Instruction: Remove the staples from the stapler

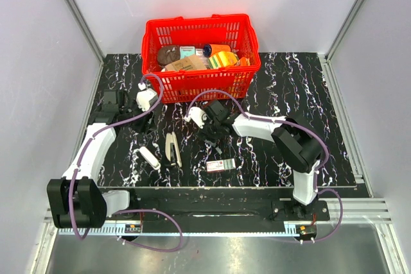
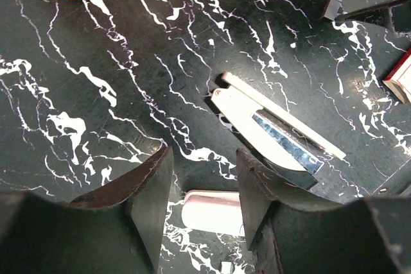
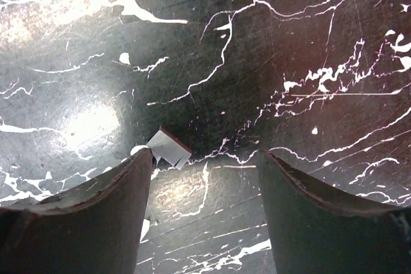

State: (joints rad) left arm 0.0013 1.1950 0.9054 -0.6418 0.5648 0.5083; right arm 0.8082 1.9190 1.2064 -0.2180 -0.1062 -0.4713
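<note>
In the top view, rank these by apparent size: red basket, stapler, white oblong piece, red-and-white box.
1. red basket
2. stapler
3. white oblong piece and red-and-white box: they look too alike to rank.

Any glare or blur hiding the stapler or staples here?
Top external: even light, the stapler small but clear. Left wrist: sharp, with a bright reflection on the stapler's metal channel. Right wrist: hazy glare patches on the glossy table, but the staples are readable left of centre.

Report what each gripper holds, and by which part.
Nothing. Left gripper is open near the stapler; right gripper is open, the staples lying beside one finger, unclamped.
</note>
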